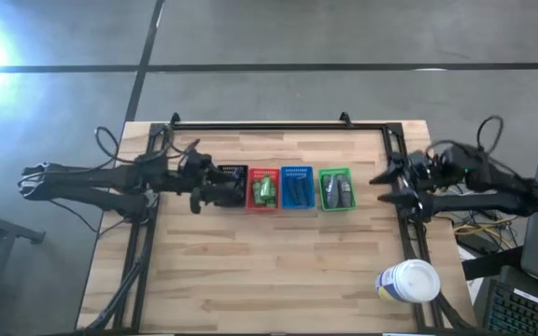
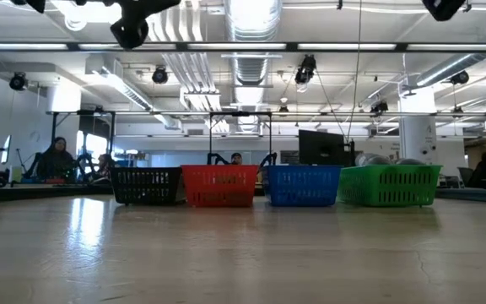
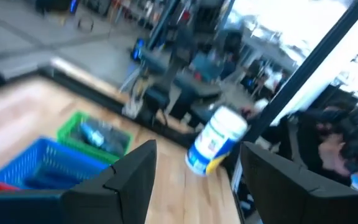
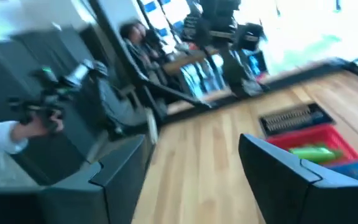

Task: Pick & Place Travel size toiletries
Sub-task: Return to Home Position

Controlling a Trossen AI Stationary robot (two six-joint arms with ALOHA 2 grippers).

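None of the toiletries lies on the bare desk (image 1: 278, 271); what can be seen of them is in the baskets. The green bottles (image 1: 266, 191) rest in the red basket (image 1: 263, 171), the second basket out from the left tool (image 1: 197, 193). The dark grey containers (image 1: 338, 192) lie in the green basket (image 1: 335, 171), the one nearest the right tool (image 1: 387, 187), though apart from it. Between those two, the blue basket (image 1: 297, 169) holds dark pieces too small to name. The black basket (image 1: 234, 171) sits just beside the left tool, and its contents cannot be made out.

The items look light, stiff and smooth-skinned. A round bottle would probably roll, or squirt out if pinched near an end, so a hold at mid-body across the narrow width seems safest. The oval containers likely want the short axis. Nothing looks fragile.

The left tool's fingers (image 3: 126, 180) are spread wide with nothing between them. Far beyond the gap stands the white canister (image 3: 216, 140). The right tool's fingers (image 4: 278, 168) are parted just as wide, empty, touching nothing and facing the row of baskets. With every visible item binned and both tools bare, the sorting looks finished.
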